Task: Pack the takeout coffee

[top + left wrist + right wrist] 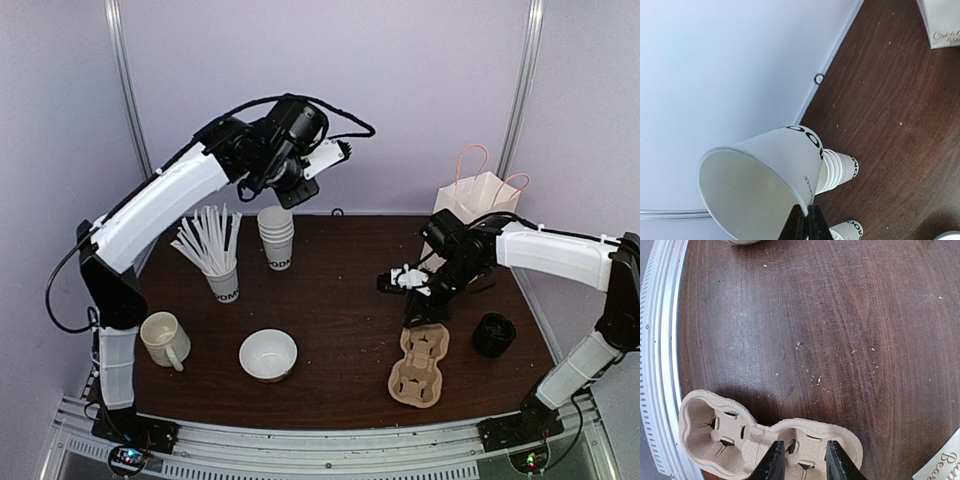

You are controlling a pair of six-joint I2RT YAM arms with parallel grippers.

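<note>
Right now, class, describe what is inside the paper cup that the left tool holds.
The paper cup in the left tool shows only a bare white inner wall, with no liquid or object. Its lower edge runs off the left wrist view, so that part is unseen.

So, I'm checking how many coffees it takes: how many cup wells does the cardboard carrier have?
2. One well at the carrier's near end; the other at its far end, under the right gripper's open jaws. None seems hidden.
</note>
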